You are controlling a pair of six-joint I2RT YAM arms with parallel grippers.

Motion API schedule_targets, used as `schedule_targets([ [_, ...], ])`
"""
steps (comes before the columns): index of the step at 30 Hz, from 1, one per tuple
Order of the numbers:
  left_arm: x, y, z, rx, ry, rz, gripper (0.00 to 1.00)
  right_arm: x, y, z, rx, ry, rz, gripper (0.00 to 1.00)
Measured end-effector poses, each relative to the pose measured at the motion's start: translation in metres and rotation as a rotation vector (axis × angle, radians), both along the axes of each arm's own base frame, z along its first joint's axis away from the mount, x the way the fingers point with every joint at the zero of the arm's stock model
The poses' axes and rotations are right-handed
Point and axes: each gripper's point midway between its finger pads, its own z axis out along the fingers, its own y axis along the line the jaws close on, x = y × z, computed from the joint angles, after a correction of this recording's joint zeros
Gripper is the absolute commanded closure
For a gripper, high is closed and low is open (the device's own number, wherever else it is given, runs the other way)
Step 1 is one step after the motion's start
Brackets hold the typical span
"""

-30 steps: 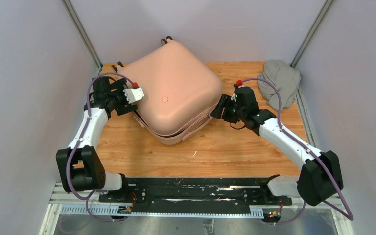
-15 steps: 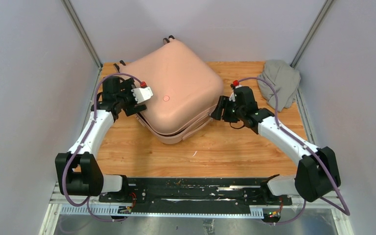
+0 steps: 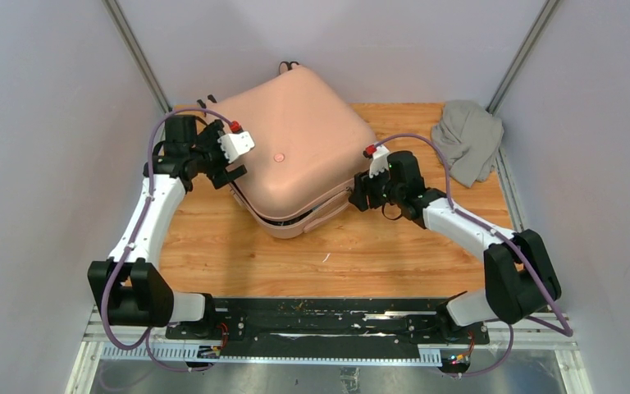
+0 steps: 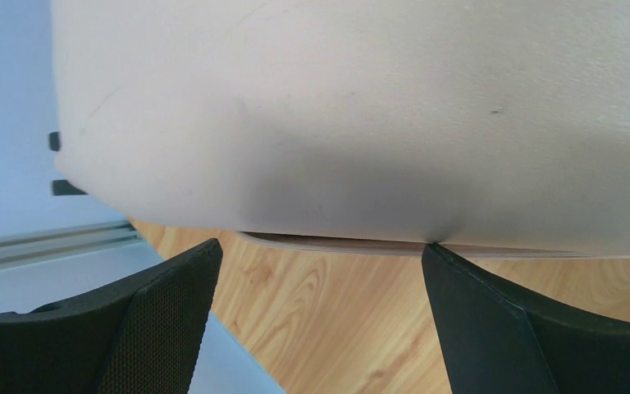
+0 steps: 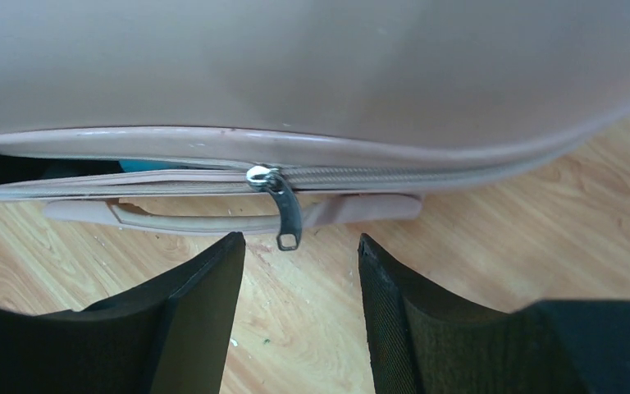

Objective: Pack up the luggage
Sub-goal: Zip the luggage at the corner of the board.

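Both arms have closed in, and the large pale pink hard-shell suitcase (image 3: 295,139) has turned slightly on the wooden table (image 3: 394,246). Right gripper (image 5: 299,240): jaws spread, nothing pinched; the silver zipper pull (image 5: 285,215) hangs just ahead, between the tips. Advance squarely, pinch the tab, draw along the seam. Left gripper (image 4: 320,246), fully spread, meets the shell's left side. Room lies open beneath the seam; grey cloth bundle (image 3: 467,135) well behind the right wrist.
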Motion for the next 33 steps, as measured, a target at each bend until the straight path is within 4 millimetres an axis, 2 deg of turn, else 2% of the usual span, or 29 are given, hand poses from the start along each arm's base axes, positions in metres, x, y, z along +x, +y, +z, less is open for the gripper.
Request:
schedule_targets([
  [7, -0.014, -0.007, -0.019, -0.017, 0.063, -0.039, 0.0, 0.0, 0.014, 0.008, 0.018, -0.083, 0.14, 0.43],
  [11, -0.024, -0.009, -0.027, -0.012, 0.081, -0.063, 0.0, 0.002, 0.018, 0.013, 0.041, -0.114, 0.184, 0.48],
  [19, -0.042, -0.018, -0.026, -0.023, 0.077, -0.113, 0.0, 0.003, 0.02, 0.001, 0.05, -0.085, 0.211, 0.54],
  [23, -0.05, -0.027, -0.025, -0.031, 0.071, -0.141, 0.0, 0.003, 0.019, -0.001, 0.055, -0.095, 0.208, 0.59],
  [30, -0.073, -0.043, -0.04, -0.021, 0.097, -0.19, 0.0, 0.007, 0.02, 0.001, 0.07, -0.122, 0.197, 0.75],
  [33, -0.083, -0.051, -0.038, -0.005, 0.084, -0.215, 0.0, 0.009, 0.017, -0.002, 0.08, -0.129, 0.176, 0.76],
])
